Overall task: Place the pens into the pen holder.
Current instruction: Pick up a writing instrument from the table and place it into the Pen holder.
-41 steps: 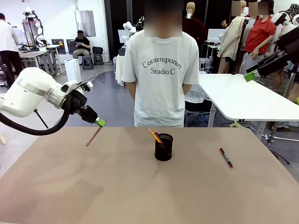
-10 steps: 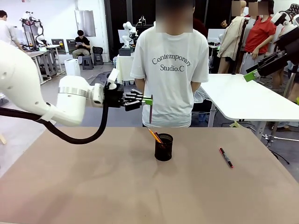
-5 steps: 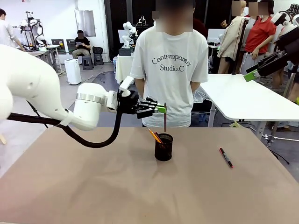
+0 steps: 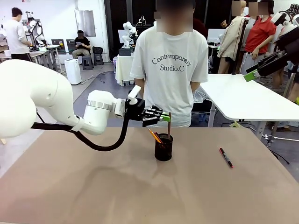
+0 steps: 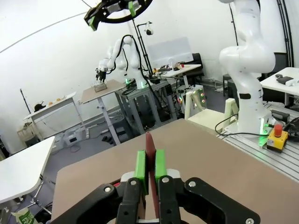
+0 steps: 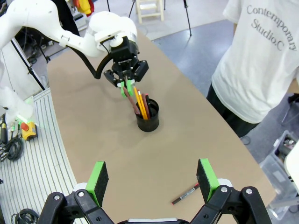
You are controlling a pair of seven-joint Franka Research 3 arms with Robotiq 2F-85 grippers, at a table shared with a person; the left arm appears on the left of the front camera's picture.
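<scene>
writing: "contemporary studio.c" in dark letters on the chest of the person's white t-shirt point(image 4: 170, 63); the person stands at the far edge of the table point(image 4: 93, 186), just behind the pen holder.
left arm: comes in from the robot's left, forearm reaching across toward the middle, wrist about level, fingers pointing sideways toward the robot's right.
left gripper point(image 4: 166, 118): clenched on the top part of the reddish-pink pen point(image 4: 168, 127), the green pads squeezing it from both sides; it hangs just above the holder's mouth.
reddish-pink pen: long axis close to upright in the front view, upper end in the pads, lower end reaching into the mouth of the pen holder point(image 4: 163, 148).
pen holder: black mesh cup, upright, mid-table toward the far side.
yellow-orange pencil point(image 4: 154, 136): already in the holder, leaning, its free end up and toward the robot's left.
red-and-black marker point(image 4: 226, 157): flat on the table, well apart from the holder on the robot's right, long axis running from far to near, slightly slanted.
right arm: held high off the table at the robot's right, its wrist camera looking down on the tabletop.
right gripper point(image 6: 153, 175): jaws spread wide, nothing between them.
</scene>
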